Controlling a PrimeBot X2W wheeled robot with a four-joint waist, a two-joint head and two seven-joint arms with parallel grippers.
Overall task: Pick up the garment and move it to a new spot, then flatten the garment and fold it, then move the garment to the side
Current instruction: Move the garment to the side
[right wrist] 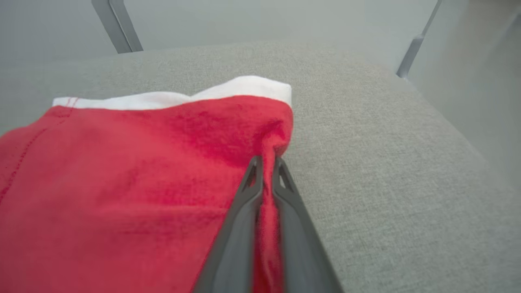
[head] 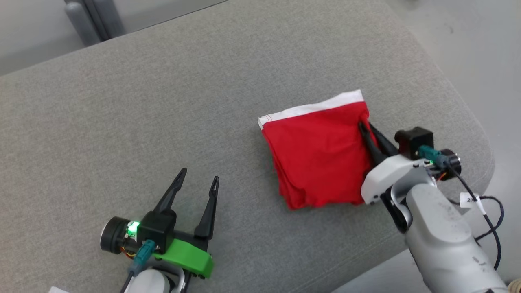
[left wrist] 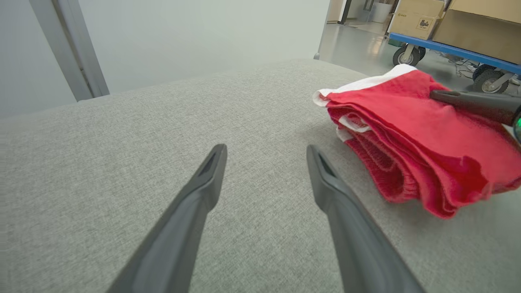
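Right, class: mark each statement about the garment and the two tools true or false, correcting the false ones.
1. The right tool is shut on a pinch of the red garment. True.
2. The left tool grips the garment too. False: it is open, over the grey fabric surface, apart from the garment.
3. The garment lies in one flat layer. False: it is folded in several layers.
4. A white band runs along one edge of the garment. True.

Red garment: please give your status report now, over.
Right gripper shut on folded red fabric garment with white band. Left gripper open, apart from it. Nothing in the way.
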